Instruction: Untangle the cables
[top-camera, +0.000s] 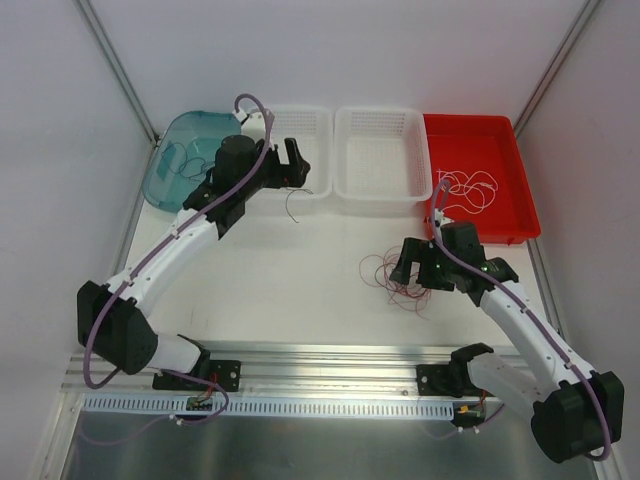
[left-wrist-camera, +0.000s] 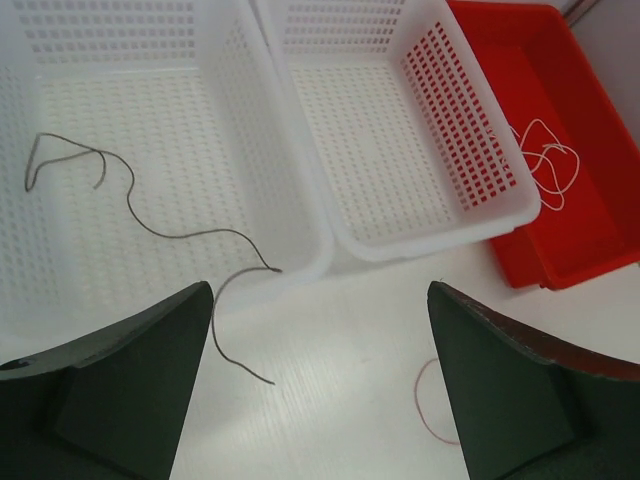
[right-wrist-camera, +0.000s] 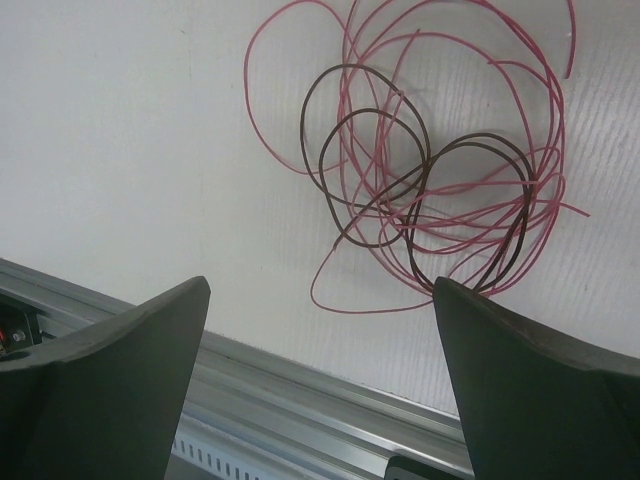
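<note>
One white tabletop (top-camera: 300, 290) fills the scene, closed in by plain white walls (top-camera: 330, 50) with metal posts at the corners; a ribbed aluminium rail (top-camera: 330, 365) runs along the near edge, where the two arms are bolted. Four containers line the far edge: one teal tub (top-camera: 190, 125) at the left, two white baskets, namely the left basket (top-camera: 315, 128) and the middle basket (top-camera: 380, 112), and one red tray (top-camera: 500, 150) at the right; faint dark strands show in the teal tub, too thin to tell more. One grey-brown wire (left-wrist-camera: 160, 232) lies partly in the left basket, crosses its near rim and ends on the tabletop; one white cable (left-wrist-camera: 548, 160) is coiled in the red tray. One tangle (right-wrist-camera: 430, 170) of pink and dark brown wires lies on the tabletop in front of the middle basket; how many strands it has I cannot tell. The left gripper (left-wrist-camera: 320, 300) hangs over the left basket's near rim, jaws spread wide and gripping nothing; the right gripper (right-wrist-camera: 320, 295) hovers over the tangle, jaws wide apart, holding nothing.
</note>
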